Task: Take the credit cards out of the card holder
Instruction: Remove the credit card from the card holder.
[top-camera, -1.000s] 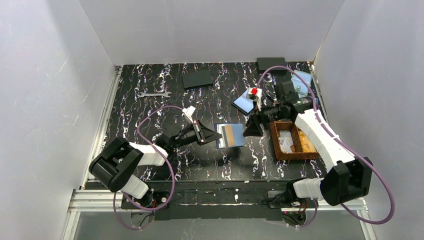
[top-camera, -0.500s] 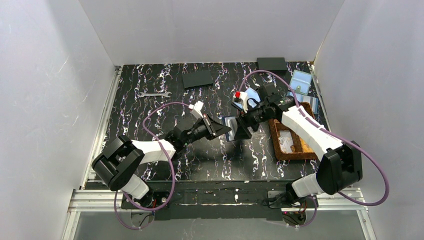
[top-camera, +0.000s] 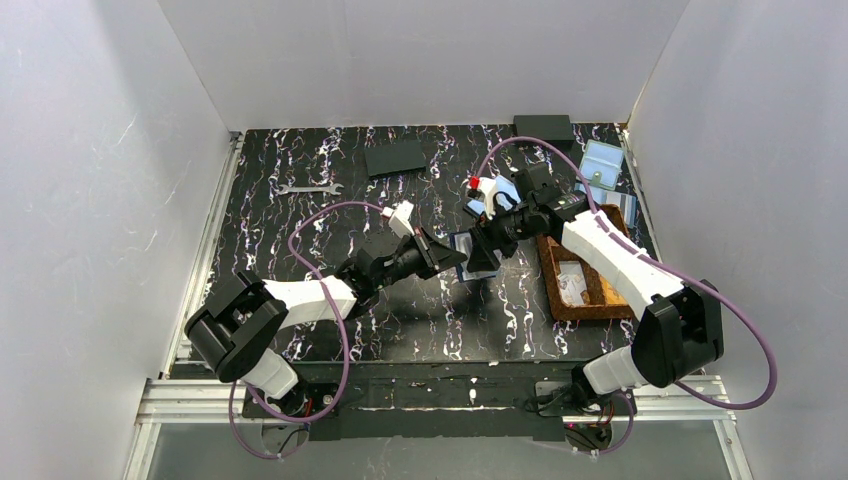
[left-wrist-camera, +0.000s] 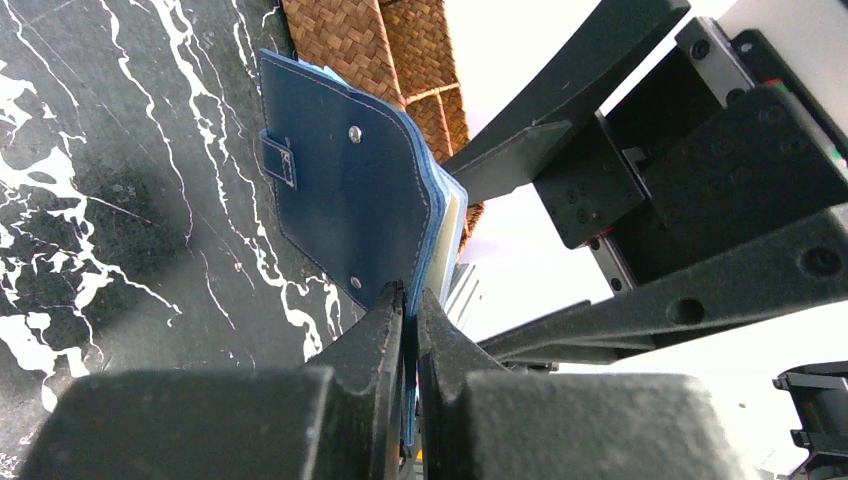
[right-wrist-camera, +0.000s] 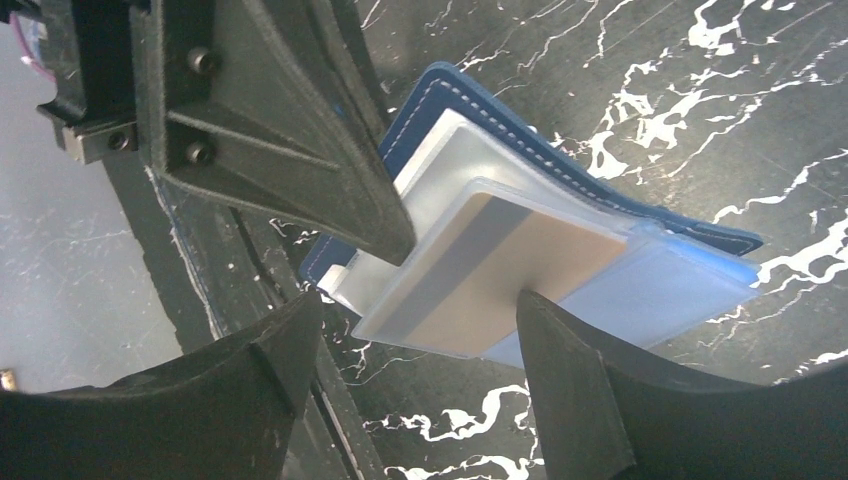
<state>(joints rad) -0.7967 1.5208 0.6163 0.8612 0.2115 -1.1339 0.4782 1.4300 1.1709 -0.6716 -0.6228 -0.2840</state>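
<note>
My left gripper (left-wrist-camera: 408, 300) has its jaws clamped on one edge of the card holder (left-wrist-camera: 350, 180), bracing it open mid-counter (top-camera: 300, 230) so its inside faces the right gripper (right-wrist-camera: 465, 275). That one's jaws stand spread around the orange-tan card (right-wrist-camera: 540, 250), which sits pocketed.

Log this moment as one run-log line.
left gripper: shut on card holder | right gripper: open, straddling tan card | tan card: not yet removed
</note>
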